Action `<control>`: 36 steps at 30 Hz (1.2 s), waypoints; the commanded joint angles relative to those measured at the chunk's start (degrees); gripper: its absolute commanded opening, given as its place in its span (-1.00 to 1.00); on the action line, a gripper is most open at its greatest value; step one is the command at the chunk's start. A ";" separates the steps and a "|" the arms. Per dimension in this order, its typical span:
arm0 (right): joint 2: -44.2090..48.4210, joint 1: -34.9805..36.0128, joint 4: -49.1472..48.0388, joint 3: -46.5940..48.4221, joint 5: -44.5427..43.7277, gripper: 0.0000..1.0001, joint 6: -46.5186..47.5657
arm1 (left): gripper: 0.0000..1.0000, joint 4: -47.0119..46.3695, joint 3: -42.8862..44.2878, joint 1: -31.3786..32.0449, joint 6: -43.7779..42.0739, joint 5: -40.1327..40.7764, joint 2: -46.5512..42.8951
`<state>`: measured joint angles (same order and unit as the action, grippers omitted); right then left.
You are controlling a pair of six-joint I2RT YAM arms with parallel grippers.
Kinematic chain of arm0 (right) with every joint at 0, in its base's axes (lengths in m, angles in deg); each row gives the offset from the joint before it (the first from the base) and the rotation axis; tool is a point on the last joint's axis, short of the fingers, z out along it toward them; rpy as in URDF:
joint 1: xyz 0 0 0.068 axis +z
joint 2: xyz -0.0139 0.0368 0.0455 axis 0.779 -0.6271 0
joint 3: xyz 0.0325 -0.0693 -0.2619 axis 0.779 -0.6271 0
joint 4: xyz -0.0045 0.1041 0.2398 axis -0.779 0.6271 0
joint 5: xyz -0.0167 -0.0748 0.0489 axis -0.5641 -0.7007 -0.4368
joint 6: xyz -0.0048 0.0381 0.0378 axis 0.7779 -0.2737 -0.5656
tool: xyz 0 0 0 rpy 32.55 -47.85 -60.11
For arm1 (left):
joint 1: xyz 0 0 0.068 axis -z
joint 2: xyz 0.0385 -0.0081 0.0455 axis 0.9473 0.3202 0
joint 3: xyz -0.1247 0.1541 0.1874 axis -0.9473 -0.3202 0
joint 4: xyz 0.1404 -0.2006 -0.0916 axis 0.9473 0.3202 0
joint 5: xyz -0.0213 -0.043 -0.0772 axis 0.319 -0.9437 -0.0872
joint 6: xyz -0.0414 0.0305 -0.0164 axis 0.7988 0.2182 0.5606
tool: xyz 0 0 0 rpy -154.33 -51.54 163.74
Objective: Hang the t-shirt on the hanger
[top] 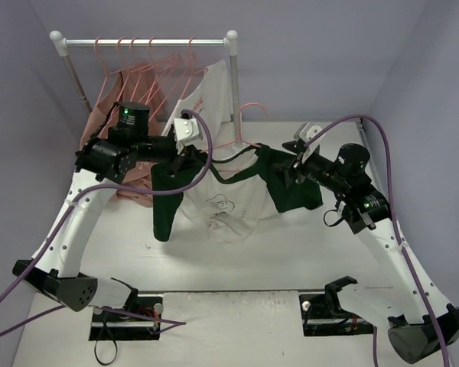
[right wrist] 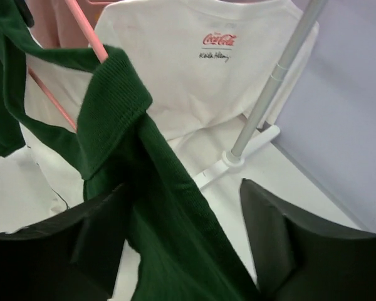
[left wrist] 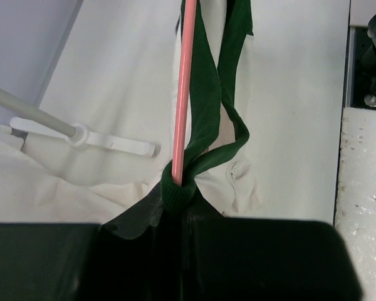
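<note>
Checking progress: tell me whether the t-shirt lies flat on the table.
No, the t-shirt hangs between the left gripper and right gripper.

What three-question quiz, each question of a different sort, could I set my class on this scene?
1. True or false: the t-shirt lies in a heap, touched by neither tool.
2. The hanger at the green collar is: A) blue B) pink C) black.
3. Fill in: the white shirt on the rack reads "____" in red.
Key: 1 false, it hangs spread between the left tool and the right tool; 2 B; 3 Coca-Cola.
</note>
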<state>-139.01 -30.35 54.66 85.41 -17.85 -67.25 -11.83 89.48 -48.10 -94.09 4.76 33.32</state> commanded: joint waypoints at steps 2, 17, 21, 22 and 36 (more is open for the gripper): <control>1.90 -0.51 0.61 7.45 -5.59 0.45 1.02 | -1.00 -13.85 0.56 -0.02 7.35 -1.86 -2.60; -0.69 -0.43 1.11 32.80 -21.40 0.93 0.29 | -1.00 1.97 31.69 0.27 17.09 19.44 9.45; 0.37 -0.43 1.08 28.41 -23.65 0.93 -1.27 | -1.00 3.00 19.95 5.87 16.39 18.38 5.86; 0.75 -0.43 1.15 27.14 -24.04 0.94 -1.52 | -1.00 3.13 18.27 8.60 15.44 22.57 4.21; -0.81 -0.43 1.24 12.02 -21.60 0.81 -11.25 | -1.00 -0.09 9.18 6.91 25.31 29.10 -2.07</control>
<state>-138.77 -30.52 60.22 99.70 -40.30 -72.82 -4.43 96.87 -40.39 -73.13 31.88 35.35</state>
